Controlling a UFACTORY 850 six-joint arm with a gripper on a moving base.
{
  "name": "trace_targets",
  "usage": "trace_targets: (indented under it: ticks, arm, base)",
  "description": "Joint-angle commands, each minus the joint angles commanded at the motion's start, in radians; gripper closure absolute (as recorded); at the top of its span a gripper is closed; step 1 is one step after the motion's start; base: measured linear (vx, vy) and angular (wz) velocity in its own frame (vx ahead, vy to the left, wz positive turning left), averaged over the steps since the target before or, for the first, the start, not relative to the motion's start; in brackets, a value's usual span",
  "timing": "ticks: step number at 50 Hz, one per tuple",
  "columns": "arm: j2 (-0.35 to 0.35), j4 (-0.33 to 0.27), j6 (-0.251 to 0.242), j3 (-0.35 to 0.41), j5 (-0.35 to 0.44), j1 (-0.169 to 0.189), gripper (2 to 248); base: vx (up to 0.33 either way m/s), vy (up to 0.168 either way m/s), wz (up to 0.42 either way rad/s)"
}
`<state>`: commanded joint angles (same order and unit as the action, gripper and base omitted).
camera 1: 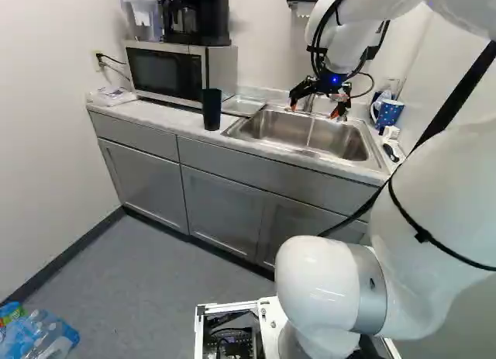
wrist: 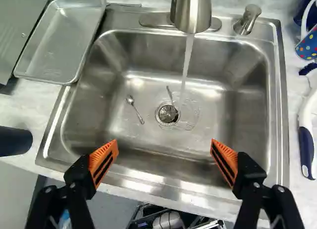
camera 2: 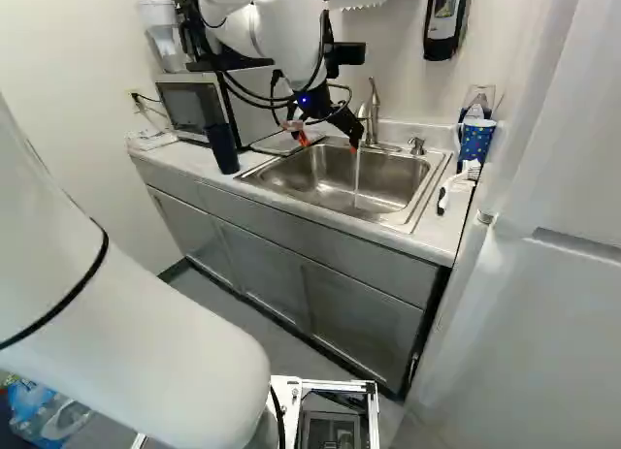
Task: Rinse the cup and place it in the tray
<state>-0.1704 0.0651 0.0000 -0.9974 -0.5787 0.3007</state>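
Rinse step looks to be just starting: water [wrist: 187, 66] is running from the brushed-metal faucet [wrist: 193, 11], cup isn't under it. Gripper [wrist: 164, 144] is hanging over the sink [wrist: 242, 105], upper right of the left base view, ribbed orange pads standing wide apart, gripping nothing. The cup [camera 2: 221, 148], I'm guessing the dark, smooth, slightly flared tumbler, is standing upright on the pale mottled counter [camera 1: 167, 119], left of the sink, upper left of the right base view. Shallow rectangular metal tray [wrist: 59, 36] is lying beside the sink. Spotted blue mug [camera 2: 475, 142] is sitting upper right there. Next move is probably calling for swinging over to the cup and closing around its sides.
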Motion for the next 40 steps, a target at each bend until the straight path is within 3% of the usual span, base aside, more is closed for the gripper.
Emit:
trace_targets:
  ticks: [15,40]
  arm:
    - [-0.004,0.000,0.000,0.003,0.000,-0.011,3]
    - [-0.014,0.000,0.000,0.013,0.000,-0.103,3]
  base:
    - [0.000,0.000,0.000]
    - [0.000,0.000,0.000]
